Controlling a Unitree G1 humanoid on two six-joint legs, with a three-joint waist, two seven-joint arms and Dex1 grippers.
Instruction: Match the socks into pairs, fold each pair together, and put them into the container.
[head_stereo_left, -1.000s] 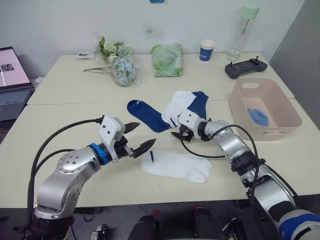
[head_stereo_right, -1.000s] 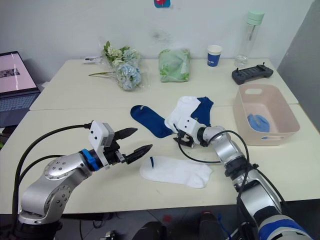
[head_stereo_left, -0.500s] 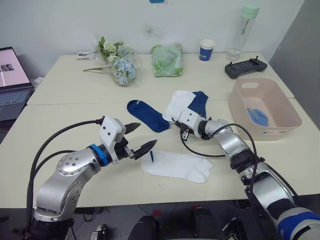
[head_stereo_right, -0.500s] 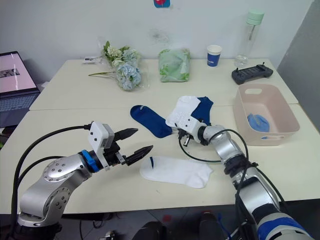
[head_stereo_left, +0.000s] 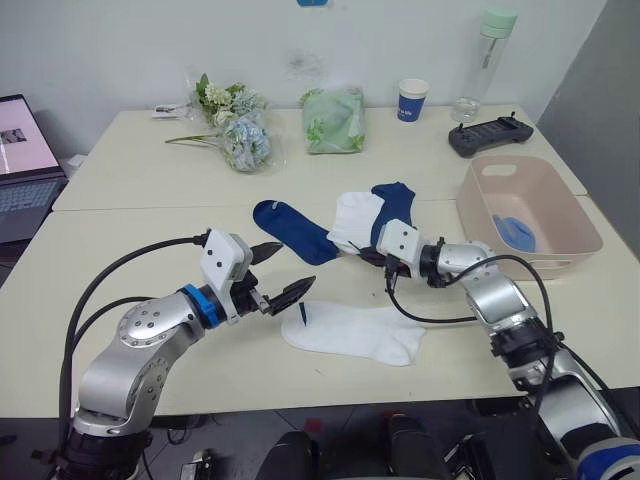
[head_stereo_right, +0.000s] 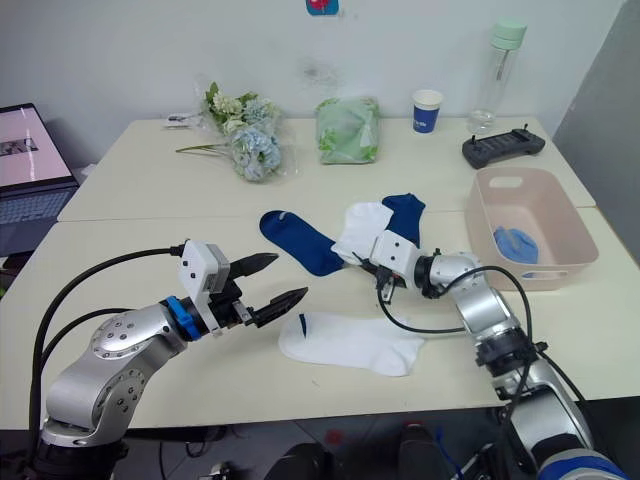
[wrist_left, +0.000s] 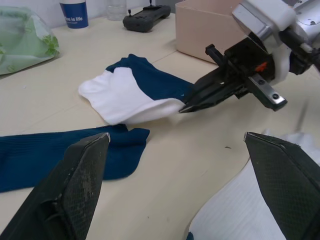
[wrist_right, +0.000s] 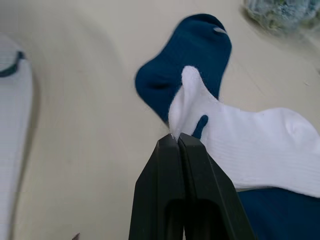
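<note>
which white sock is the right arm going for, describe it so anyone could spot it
Start at the pink tub on the table's right side and look toward the table's middle, where the right gripper is. Its shut fingers pinch the edge of a white sock lying partly on a navy sock. The other white sock lies flat alone, nearer the robot.

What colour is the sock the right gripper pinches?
White with a dark mark, clearest in the right wrist view.

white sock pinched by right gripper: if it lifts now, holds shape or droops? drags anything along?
Probably droops: the white sock is soft cloth, held only at one edge by the right gripper, and already bends there. Likely light, since a small pinch raises that edge. It lies over a navy sock, so that may shift with it.
</note>
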